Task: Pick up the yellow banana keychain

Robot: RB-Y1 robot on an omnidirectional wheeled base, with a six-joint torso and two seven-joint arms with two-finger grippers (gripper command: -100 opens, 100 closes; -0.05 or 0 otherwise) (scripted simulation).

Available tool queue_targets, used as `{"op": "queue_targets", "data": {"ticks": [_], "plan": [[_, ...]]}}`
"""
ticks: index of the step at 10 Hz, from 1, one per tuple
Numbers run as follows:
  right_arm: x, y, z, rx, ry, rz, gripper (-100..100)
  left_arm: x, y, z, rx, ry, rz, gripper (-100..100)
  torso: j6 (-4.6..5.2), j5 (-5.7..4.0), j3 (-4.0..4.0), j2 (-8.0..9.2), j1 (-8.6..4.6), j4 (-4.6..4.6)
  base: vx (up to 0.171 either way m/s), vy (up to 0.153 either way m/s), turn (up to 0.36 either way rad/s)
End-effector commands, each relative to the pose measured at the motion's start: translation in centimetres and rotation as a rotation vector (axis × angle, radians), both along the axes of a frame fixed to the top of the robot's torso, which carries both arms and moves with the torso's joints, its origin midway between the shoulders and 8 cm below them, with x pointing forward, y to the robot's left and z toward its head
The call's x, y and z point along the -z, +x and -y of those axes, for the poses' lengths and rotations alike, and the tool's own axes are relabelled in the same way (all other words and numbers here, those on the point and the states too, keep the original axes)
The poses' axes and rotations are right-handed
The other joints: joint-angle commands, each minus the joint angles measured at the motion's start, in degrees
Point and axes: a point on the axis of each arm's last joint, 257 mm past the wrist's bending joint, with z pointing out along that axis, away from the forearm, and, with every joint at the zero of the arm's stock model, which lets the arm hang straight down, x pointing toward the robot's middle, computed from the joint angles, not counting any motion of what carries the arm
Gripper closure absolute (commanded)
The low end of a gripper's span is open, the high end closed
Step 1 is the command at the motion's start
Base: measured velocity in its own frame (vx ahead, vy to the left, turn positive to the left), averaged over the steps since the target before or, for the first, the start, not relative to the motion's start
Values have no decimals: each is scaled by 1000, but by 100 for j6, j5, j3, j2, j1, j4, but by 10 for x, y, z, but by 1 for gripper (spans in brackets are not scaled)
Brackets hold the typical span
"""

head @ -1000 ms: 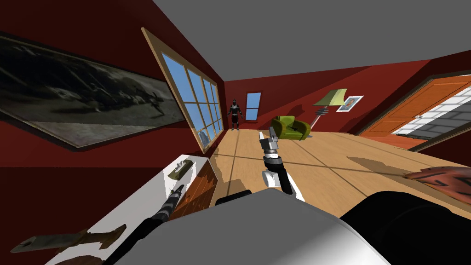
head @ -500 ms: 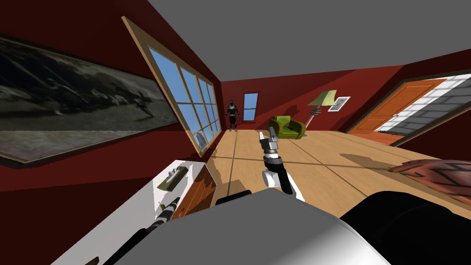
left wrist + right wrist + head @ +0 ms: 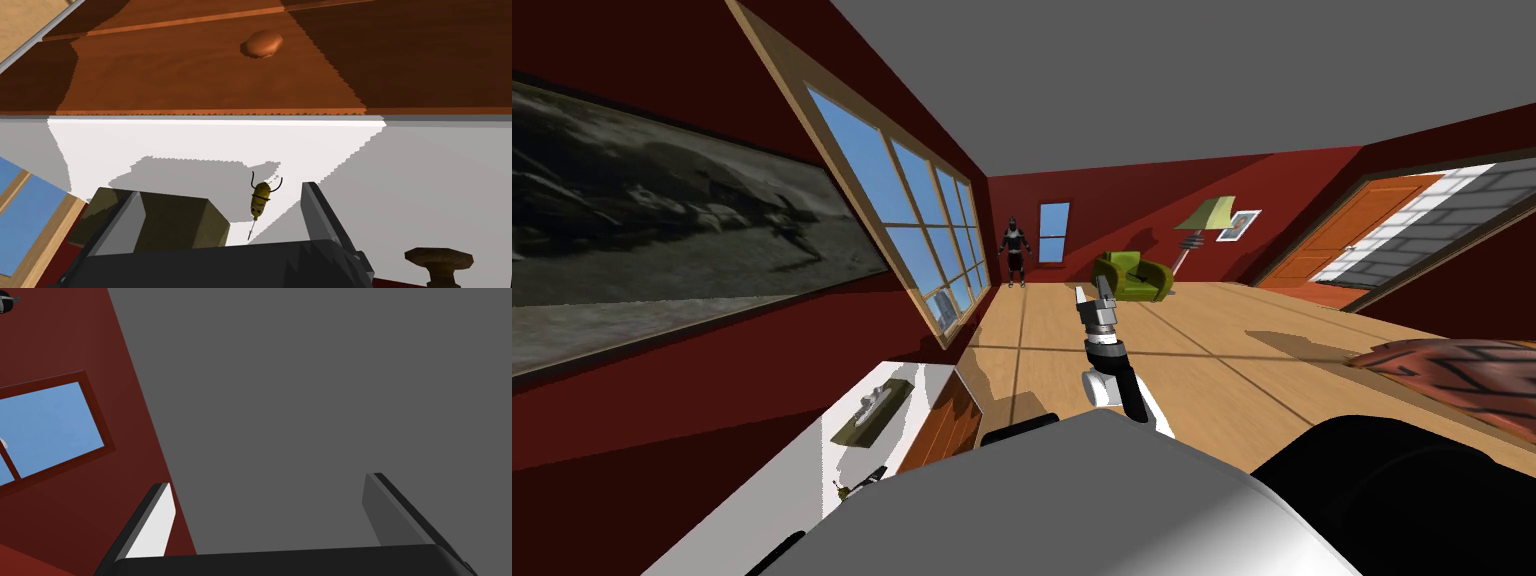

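Straddling the yellow banana keychain (image 3: 260, 200), lower left in the head view, the spread left gripper (image 3: 220, 192) has not yet closed; right gripper (image 3: 1093, 291), mid-frame, spread too.

Own move: head and torso swung, so the whole scene has shifted.
Window (image 3: 912, 230): nearer, larger.
Bench (image 3: 762, 500) with olive slab (image 3: 870, 412), banana keychain (image 3: 855, 484), left arm (image 3: 777, 550): all lower in head view.

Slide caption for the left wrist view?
Open left pincer frames the yellow banana keychain on the white cabinet top.
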Motion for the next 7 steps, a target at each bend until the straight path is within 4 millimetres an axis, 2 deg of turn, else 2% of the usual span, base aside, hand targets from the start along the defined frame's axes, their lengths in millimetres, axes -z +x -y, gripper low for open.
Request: {"op": "queue_targets", "data": {"ticks": [1, 2, 3, 5, 6, 7], "plan": [[0, 0, 0, 0, 0, 0, 0, 7, -21, -4, 14, 23, -74, -100, 0, 0, 0, 0, 0, 0, 157, 79, -50], [0, 0, 0, 0, 0, 0, 0, 9, -33, -9, 24, 37, -112, -100, 0, 1, -1, 0, -3, -1, 140, 47, -39], [0, 0, 0, 0, 0, 0, 0, 12, -53, -18, 44, 63, -178, -100, 0, -2, 2, 4, -12, 0, 144, 90, -39], [0, 0, 0, 0, 0, 0, 0, 12, -80, -31, 79, 103, -266, -100, -1, 3, 0, 1, 9, 0, 157, 112, -30], [0, 0, 0, 0, 0, 0, 0, 12, -71, -27, 68, 91, -237, -100, -1, 3, 0, 1, 10, 0, 64, 51, -8], [0, 0, 0, 0, 0, 0, 0, 12, -73, -28, 71, 93, -244, 0, -1, 0, 13, 25, -11, 4, 12, 10, -2]]}}
